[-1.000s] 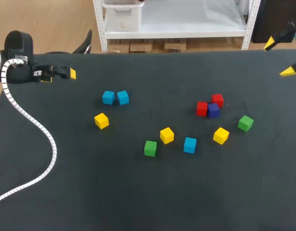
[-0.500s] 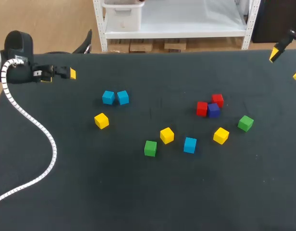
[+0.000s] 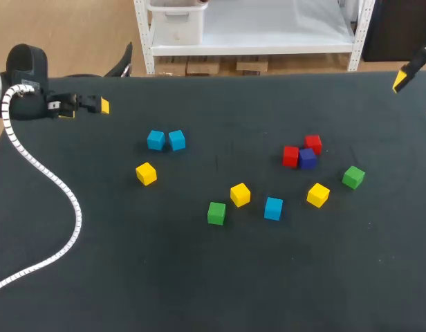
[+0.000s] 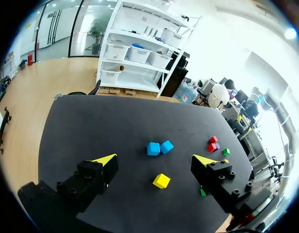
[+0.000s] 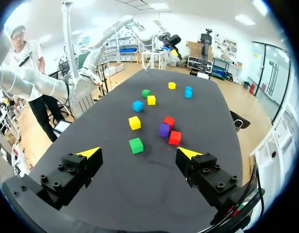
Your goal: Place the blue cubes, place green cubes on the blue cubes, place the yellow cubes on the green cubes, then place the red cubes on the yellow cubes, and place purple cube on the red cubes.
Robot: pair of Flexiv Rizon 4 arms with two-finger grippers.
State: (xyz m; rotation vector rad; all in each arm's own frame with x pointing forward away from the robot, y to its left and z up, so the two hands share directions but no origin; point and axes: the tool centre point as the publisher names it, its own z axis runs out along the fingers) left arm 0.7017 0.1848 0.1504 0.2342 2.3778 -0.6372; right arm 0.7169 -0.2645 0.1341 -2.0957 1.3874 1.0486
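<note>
A black worktop (image 3: 130, 277) is seen from above, with eleven small cubes lying singly on it. The left arm (image 3: 26, 83), trailed by a white cable (image 3: 61, 200), is held over the far left corner. The left tool (image 4: 157, 159) is spread wide and empty, well apart from every cube. The right tool (image 3: 415, 97) is held over the far right corner, likewise spread and empty. Two blue cubes (image 3: 155, 140) (image 3: 176, 140) are set side by side, not quite touching, between the far left corner and the middle. A third blue cube (image 3: 273, 208) lies near the middle. Three yellow cubes (image 3: 146, 173) (image 3: 240, 194) (image 3: 318, 195) are strung from left to right across the middle. One of the green cubes (image 3: 216, 213) lies just beside the middle yellow one. The other (image 3: 353, 177) lies toward the right edge. Two red cubes (image 3: 290, 156) (image 3: 312, 144) are huddled with the purple cube (image 3: 308, 159), touching it, right of the middle. Nothing is stacked on anything. As judged from this, no layer has been built. The blue base is not yet gathered, and the green, yellow, red and purple tiers are all left to be placed.
</note>
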